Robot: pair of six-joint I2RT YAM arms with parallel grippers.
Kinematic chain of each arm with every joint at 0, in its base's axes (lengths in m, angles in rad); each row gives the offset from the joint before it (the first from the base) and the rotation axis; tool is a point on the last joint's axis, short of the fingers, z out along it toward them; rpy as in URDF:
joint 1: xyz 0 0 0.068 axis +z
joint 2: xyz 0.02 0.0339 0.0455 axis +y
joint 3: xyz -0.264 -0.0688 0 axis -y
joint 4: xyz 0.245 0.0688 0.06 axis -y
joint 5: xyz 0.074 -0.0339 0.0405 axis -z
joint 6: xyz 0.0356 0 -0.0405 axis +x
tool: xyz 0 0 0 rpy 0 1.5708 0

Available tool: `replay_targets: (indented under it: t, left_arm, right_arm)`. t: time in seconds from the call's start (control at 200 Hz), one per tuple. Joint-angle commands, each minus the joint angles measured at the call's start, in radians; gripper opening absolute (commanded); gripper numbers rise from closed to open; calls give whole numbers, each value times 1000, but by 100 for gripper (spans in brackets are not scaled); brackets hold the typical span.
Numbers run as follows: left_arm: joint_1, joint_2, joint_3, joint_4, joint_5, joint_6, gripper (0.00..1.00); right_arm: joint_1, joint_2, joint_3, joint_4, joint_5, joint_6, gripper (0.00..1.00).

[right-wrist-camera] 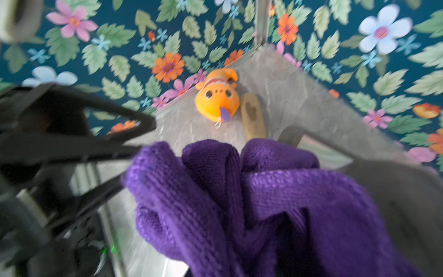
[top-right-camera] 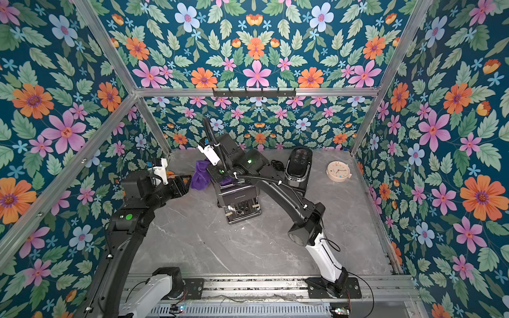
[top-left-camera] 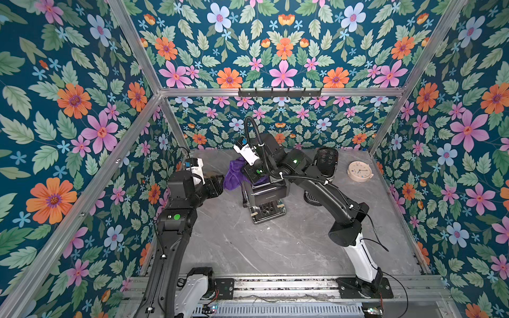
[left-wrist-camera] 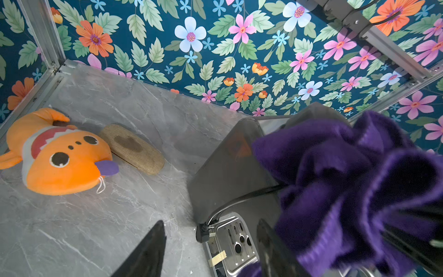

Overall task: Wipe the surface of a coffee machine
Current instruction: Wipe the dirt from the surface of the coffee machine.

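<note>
Right gripper (top-left-camera: 243,172) pinches purple cloth (top-left-camera: 234,177) atop coffee machine (top-left-camera: 265,194); left gripper (left-wrist-camera: 211,225) gapes; wrist views catch an orange plush (left-wrist-camera: 60,156) hidden from above.

A black-and-chrome coffee machine (top-left-camera: 265,196) is seen standing upright. A crumpled purple cloth (top-left-camera: 234,176) is draped over its top, hanging down one side.

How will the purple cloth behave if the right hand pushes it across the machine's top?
Probably floppy: the purple cloth bunches in deep folds and droops off the edge of the coffee machine. Its knitted surface looks grippy, so it should drag and rumple rather than slide cleanly.
</note>
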Motion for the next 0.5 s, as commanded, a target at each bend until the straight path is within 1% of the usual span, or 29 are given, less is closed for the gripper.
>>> replay_targets:
  t: [0.0,0.145,0.275,0.36,0.495]
  left_arm:
    - [0,1,1,31,-25,2,62]
    - [-2,-10,-4,41,-49,-3,62]
    - [0,-19,-17,52,-70,-11,62]
    - [0,-20,-21,58,-75,-17,62]
    - [0,-13,-20,68,-77,-26,62]
  right_arm:
    - [5,48,41,133,163,19,0]
    - [18,100,74,219,323,22,0]
    - [31,129,78,300,419,5,0]
    - [38,146,100,330,452,3,0]
    - [35,157,111,362,463,23,0]
